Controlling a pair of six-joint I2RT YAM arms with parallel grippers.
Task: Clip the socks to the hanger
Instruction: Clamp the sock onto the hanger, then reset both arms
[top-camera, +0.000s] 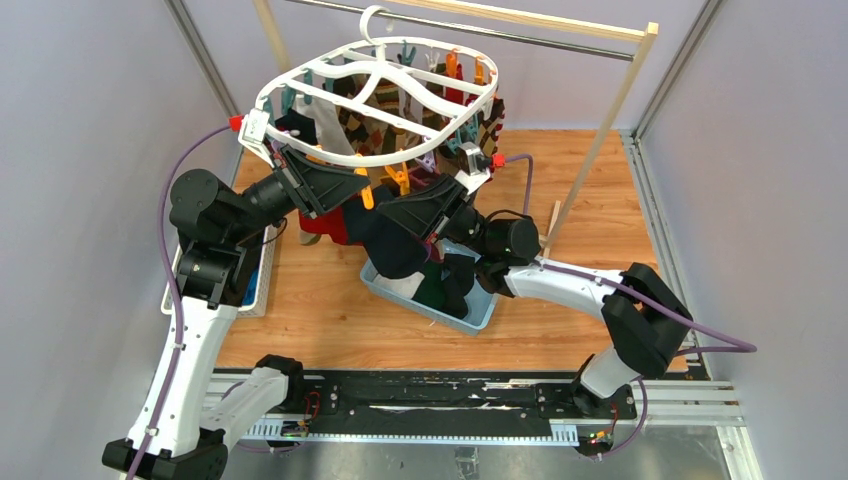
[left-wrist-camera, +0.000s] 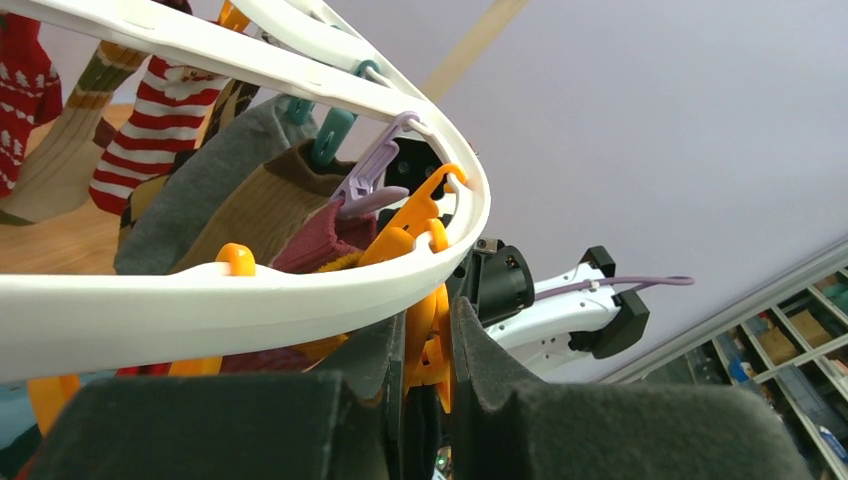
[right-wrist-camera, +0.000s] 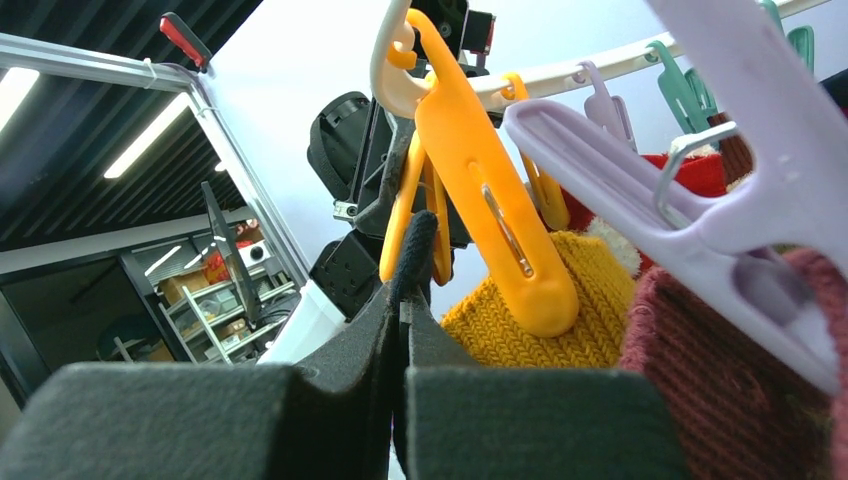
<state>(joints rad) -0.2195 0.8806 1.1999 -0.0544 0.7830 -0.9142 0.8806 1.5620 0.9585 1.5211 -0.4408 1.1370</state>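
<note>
Care mattered: with the left gripper (left-wrist-camera: 425, 352) squeezing an orange peg (left-wrist-camera: 433, 290) on the hanger (left-wrist-camera: 200, 305) near rim, the right gripper (right-wrist-camera: 403, 335), clamped tight on a black sock (right-wrist-camera: 418, 250) just beside it, needed to feed the cuff deep into that peg.

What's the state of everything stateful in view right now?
hanger: hung from the rail by its hook, with clipped socks on it.
left end effector: shut on orange peg.
right end effector: shut on black sock, held up at that peg.
purple peg: clamped on maroon sock.
blue bin: holds unclipped socks.
</note>
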